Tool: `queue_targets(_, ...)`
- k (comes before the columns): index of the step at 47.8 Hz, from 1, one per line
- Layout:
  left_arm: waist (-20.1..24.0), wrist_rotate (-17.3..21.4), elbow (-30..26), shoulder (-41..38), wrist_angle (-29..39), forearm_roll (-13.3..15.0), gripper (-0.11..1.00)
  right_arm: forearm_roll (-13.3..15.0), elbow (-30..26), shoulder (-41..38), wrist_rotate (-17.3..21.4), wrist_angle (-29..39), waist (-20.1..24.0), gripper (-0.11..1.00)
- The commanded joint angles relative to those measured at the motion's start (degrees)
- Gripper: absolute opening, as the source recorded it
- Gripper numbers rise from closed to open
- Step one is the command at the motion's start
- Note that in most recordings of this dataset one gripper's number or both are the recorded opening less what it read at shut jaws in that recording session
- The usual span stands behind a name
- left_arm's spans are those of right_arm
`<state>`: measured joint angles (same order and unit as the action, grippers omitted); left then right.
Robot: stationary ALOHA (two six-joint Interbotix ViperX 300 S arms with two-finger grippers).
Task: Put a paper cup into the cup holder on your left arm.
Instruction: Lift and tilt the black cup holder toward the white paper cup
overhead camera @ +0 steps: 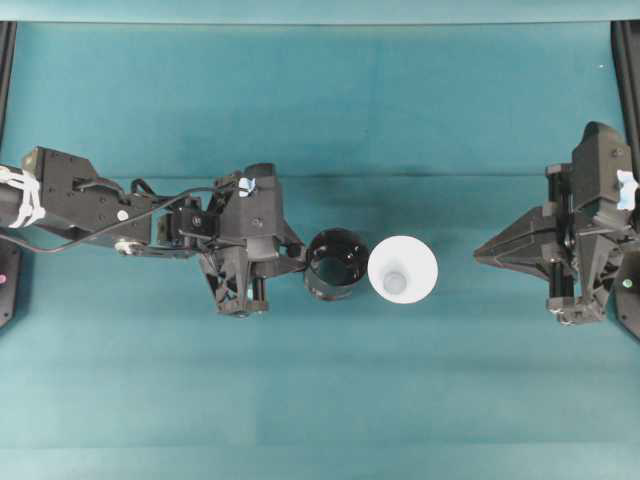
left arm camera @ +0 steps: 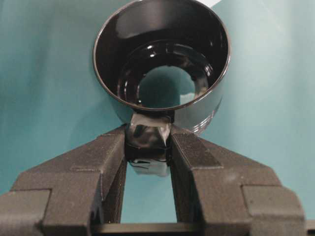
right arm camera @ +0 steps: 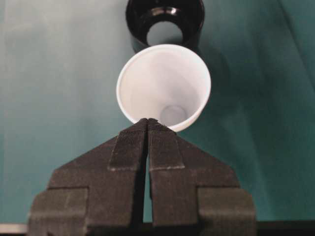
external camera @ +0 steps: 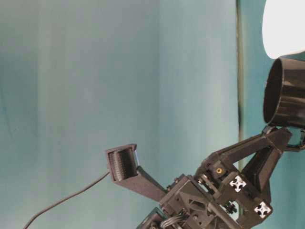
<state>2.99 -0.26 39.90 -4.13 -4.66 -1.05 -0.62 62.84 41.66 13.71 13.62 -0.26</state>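
The glossy black cup holder (overhead camera: 335, 291) is upright and empty, with a hole in its bottom. My left gripper (overhead camera: 300, 262) is shut on the knob on its side; in the left wrist view the holder (left arm camera: 123, 44) sits just ahead of the gripper (left arm camera: 147, 140). The white paper cup (overhead camera: 402, 268) stands upright, mouth up, right beside the holder on its right. My right gripper (overhead camera: 480, 257) is shut and empty, to the right of the cup and apart from it. In the right wrist view the right gripper (right arm camera: 147, 121) points at the cup (right arm camera: 165, 78), with the holder (right arm camera: 193, 19) behind.
The teal table cloth (overhead camera: 320, 400) covers the whole surface. The table-level view shows the holder (external camera: 288, 90) and the cup (external camera: 283, 26) at its right edge. Black frame posts (overhead camera: 6, 60) stand at the table's left and right edges.
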Motion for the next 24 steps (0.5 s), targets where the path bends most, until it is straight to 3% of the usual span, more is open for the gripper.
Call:
queue_targets(1, 0.1, 0.1, -0.9, -0.2, -0.7, 0.0, 0.31, -0.1, -1.5, -0.2, 0.5, -0.4, -0.1, 0.03)
queue_targets(24, 0.1, 0.1, -0.8, -1.6, -1.1, -0.1, 0.31, -0.1, -1.4, -0.2, 0.5, -0.4, -0.1, 0.03)
